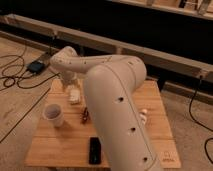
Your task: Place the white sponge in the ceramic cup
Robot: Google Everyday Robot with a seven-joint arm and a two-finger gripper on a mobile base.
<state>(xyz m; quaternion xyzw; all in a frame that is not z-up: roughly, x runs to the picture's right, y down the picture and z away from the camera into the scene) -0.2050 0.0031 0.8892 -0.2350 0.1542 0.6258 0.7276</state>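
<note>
The gripper (pixel 71 85) hung right above the small whitish blocky sponge (pixel 75 96), near the pale tapered ceramic cup (pixel 54 114); whether it gripped, I couldn't tell.

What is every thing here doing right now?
Sponge: outside the cup, right under the gripper.
Cup: upright, mouth up, no sponge in it.
Gripper: pointing down, just over the sponge.
Red thing: lying flat beside the cup.
Black device: lying flat.
Bottle: mostly hidden.

The blocky white sponge (pixel 75 96) lies just below the pincer (pixel 70 86), near the upright ceramic cup (pixel 54 114).
</note>
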